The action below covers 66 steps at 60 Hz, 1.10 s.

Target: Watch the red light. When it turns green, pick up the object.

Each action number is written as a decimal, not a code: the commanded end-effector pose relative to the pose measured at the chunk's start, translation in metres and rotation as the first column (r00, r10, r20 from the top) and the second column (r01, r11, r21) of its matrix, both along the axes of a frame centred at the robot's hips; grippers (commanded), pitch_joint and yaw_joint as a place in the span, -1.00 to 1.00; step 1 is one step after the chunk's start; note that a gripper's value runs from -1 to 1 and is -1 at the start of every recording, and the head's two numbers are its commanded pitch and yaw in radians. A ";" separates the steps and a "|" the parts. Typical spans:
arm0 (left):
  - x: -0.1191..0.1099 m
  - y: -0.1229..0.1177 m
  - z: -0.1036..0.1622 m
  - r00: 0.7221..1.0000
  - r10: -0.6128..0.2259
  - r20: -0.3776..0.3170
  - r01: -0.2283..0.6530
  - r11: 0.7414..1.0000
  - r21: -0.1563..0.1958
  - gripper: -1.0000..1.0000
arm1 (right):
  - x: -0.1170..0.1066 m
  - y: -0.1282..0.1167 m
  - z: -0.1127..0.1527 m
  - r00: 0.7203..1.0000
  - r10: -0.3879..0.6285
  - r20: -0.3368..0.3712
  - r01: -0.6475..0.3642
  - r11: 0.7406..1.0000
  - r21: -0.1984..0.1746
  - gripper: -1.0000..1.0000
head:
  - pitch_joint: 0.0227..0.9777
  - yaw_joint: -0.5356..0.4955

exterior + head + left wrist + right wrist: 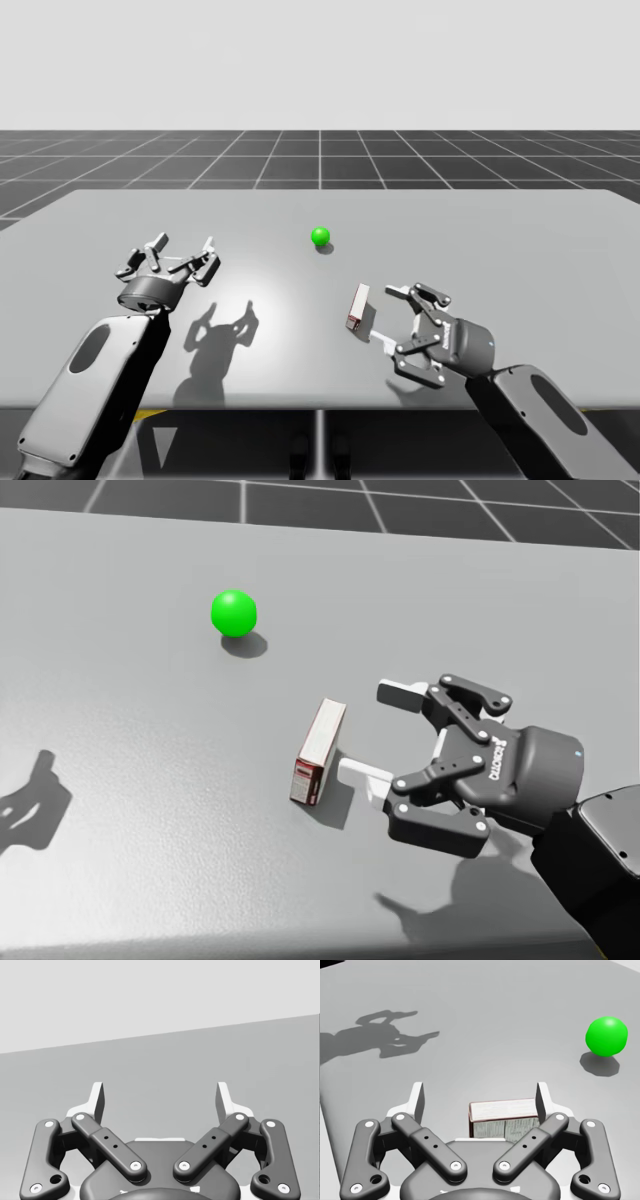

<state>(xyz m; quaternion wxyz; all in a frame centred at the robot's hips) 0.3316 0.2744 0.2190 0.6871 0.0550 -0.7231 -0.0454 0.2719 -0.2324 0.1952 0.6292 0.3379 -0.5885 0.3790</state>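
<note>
Right of centre in the high view, reaching for small box (358,306) on table (480,230), off-centre between right gripper's (388,314) spread fingers (light (320,236) beyond it already green). Holding left gripper (183,250) spread and empty at left. Could shove or spin box on closing, nearer finger striking first.

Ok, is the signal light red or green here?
Green. The light is a bright green ball on the table, beyond the small box; the high, head and right wrist views agree.
</note>
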 end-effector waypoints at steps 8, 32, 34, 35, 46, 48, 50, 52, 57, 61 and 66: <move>0.000 -0.001 0.000 1.000 -0.003 0.000 0.003 1.000 0.000 -1.00 | -0.001 0.017 -0.029 1.000 -0.009 -0.026 0.008 0.999 -0.032 -1.00 | 0.66 -0.27; 0.001 -0.002 -0.001 1.000 -0.008 -0.002 0.009 1.000 0.007 -1.00 | 0.018 0.018 -0.052 0.996 -0.077 -0.042 0.074 0.995 -0.063 -1.00 | 0.67 -0.26; 0.001 -0.002 -0.001 1.000 -0.009 -0.002 0.009 1.000 0.007 -1.00 | 0.019 0.018 -0.053 0.996 -0.080 -0.042 0.078 0.995 -0.067 -1.00 | 0.67 -0.26; 0.001 -0.002 -0.001 1.000 -0.009 -0.002 0.009 1.000 0.007 -1.00 | 0.020 0.018 -0.053 0.996 -0.083 -0.041 0.080 0.994 -0.069 -1.00 | 0.67 -0.26; 0.001 -0.002 -0.001 1.000 -0.009 -0.001 0.009 1.000 0.008 -1.00 | 0.030 0.020 -0.058 0.994 -0.097 -0.045 0.093 0.992 -0.088 -1.00 | 0.68 -0.26; 0.001 -0.002 -0.001 1.000 -0.009 -0.001 0.009 1.000 0.008 -1.00 | 0.032 0.022 -0.059 0.994 -0.096 -0.049 0.092 0.992 -0.092 -1.00 | 0.68 -0.26; 0.001 -0.002 -0.001 1.000 -0.009 -0.001 0.009 1.000 0.008 -1.00 | 0.033 0.023 -0.060 0.995 -0.095 -0.044 0.090 0.991 -0.096 -1.00 | 0.68 -0.26; 0.001 -0.002 -0.001 1.000 -0.009 -0.001 0.009 1.000 0.008 -1.00 | 0.035 0.024 -0.061 0.994 -0.095 -0.045 0.090 0.991 -0.102 -1.00 | 0.68 -0.25; 0.001 -0.002 -0.001 1.000 -0.009 -0.001 0.009 1.000 0.008 -1.00 | 0.039 0.028 -0.062 0.994 -0.095 -0.045 0.090 0.990 -0.109 -1.00 | 0.69 -0.25; 0.001 -0.002 -0.001 1.000 -0.009 -0.001 0.009 1.000 0.008 -1.00 | 0.042 0.030 -0.063 0.995 -0.091 -0.047 0.085 0.990 -0.115 -1.00 | 0.69 -0.25; 0.001 -0.002 -0.001 1.000 -0.009 -0.001 0.009 1.000 0.008 -1.00 | 0.044 0.033 -0.064 0.996 -0.085 -0.041 0.079 0.989 -0.121 -1.00 | 0.69 -0.24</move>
